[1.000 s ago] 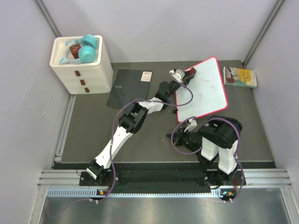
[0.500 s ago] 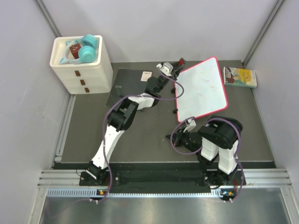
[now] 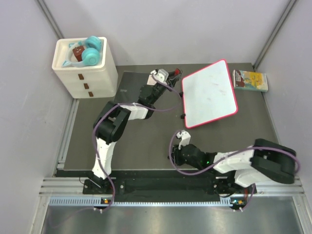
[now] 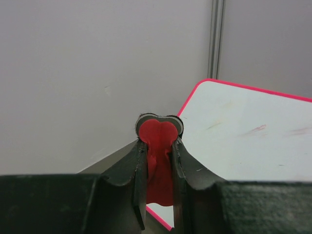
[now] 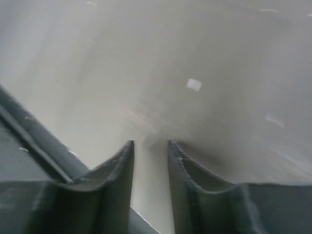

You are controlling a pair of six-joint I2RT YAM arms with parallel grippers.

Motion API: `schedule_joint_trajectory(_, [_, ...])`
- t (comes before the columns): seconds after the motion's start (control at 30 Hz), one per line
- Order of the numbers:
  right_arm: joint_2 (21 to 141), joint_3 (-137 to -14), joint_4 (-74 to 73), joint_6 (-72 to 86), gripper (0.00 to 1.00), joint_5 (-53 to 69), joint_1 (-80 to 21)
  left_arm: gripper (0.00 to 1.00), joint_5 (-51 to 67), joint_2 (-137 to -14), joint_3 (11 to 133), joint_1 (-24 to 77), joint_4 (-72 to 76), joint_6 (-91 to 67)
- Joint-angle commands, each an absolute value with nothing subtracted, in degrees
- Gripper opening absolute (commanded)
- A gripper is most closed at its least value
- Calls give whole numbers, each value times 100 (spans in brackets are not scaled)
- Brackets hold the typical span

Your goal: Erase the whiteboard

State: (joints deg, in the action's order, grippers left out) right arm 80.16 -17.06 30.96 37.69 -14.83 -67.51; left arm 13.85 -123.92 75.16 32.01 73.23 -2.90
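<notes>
Since a second ago my left gripper [image 3: 174,73] has slid off the whiteboard [image 3: 209,95] and now hangs just past its far-left corner, over the edge of the black notebook [image 3: 129,92] lying left of the board. The right arm has also dropped from its upright pose at the board's near edge and stretched out low, putting the right gripper [image 3: 182,138] near the board's near-left corner. The board itself has not moved; it lies flat on the mat, its far-right corner close to the small yellow-green book [image 3: 250,80].

The left jaws are clamped on a red eraser [image 4: 158,161]. The right jaws stand a narrow gap apart with nothing between them, aimed at blurred mat.

I read this as the end of a wiping stroke. Faint reddish and grey smears show on the board in the left wrist view, so I would bring the eraser back down flat on them, with the right gripper steadying the frame.
</notes>
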Motion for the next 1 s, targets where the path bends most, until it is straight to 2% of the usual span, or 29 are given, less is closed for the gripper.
schedule_joint_trajectory(0.0, [6361, -1767, 380, 3813, 41, -2520, -6812, 1, 1292, -11330, 6953, 3155, 7368, -483])
schedule_joint_trajectory(0.07, [5646, -1775, -409, 4112, 54, -2828, -6812, 0, 1318, -11057, 6707, 3155, 7120, -589])
schedule_joint_trajectory(0.2, [3792, -1732, -1878, 4807, 72, -3733, -6812, 0, 1607, -10828, 6443, 3155, 6759, -747])
schedule_joint_trajectory(0.23, [2970, -1644, -2185, 4982, 77, -3848, -6812, 0, 1669, -10828, 6381, 3155, 6750, -817])
schedule_joint_trajectory(0.27, [2588, -1574, -2502, 5009, 87, -4015, -6812, 0, 1705, -10819, 6363, 3155, 6733, -861])
schedule_joint_trajectory(0.3, [2158, -1512, -2766, 5132, 89, -4121, -6812, 0, 1783, -10837, 6328, 3155, 6732, -922])
schedule_joint_trajectory(0.33, [1483, -1416, -2951, 5237, 90, -4200, -6812, 0, 1819, -10846, 6267, 3155, 6750, -1010])
schedule_joint_trajectory(0.43, [706, -1301, -3542, 5370, 88, -4403, -6812, 0, 2003, -10951, 6162, 3164, 6890, -1133])
schedule_joint_trajectory(0.53, [817, -1309, -3788, 5939, 88, -4710, -6812, 0, 2047, -11039, 5995, 3164, 7196, -1282])
schedule_joint_trajectory(0.67, [1623, -1319, -3824, 6504, 88, -5350, -6812, 0, 2171, -11083, 5792, 3182, 7479, -1371])
schedule_joint_trajectory(0.83, [2065, -1073, -2051, 5618, 87, -5634, -6655, 0, 2206, -11109, 5652, 3182, 7497, -1345])
schedule_joint_trajectory(0.97, [2092, -800, -838, 4994, 87, -4680, -5831, 0, 2267, -11109, 5608, 3190, 7488, -1301])
